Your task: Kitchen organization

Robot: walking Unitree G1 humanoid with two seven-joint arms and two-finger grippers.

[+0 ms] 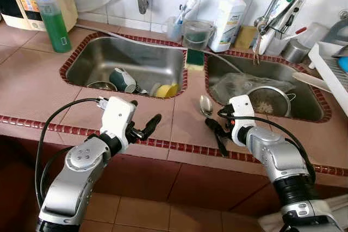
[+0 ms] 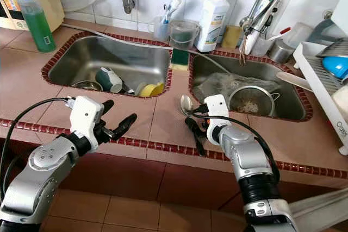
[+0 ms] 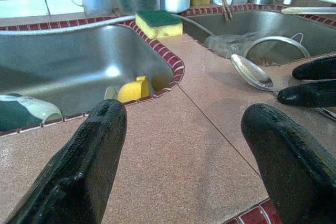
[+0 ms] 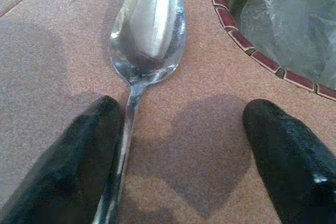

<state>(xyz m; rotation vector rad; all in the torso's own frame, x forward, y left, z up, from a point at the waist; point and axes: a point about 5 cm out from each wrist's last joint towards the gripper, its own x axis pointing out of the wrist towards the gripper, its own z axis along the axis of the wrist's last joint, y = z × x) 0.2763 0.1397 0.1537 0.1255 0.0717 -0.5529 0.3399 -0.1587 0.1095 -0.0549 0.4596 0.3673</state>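
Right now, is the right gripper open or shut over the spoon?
Open. The right gripper has its fingers spread, the spoon lying flat on the counter, handle beside one finger, ungrasped.

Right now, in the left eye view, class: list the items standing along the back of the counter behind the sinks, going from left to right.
green soap bottle → toothbrush cup → clear plastic container → white bottle with yellow cap → faucet

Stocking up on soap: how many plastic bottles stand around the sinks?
3: a green bottle on the counter left of the left sink, and two white bottles behind the sinks. Others may be hidden.
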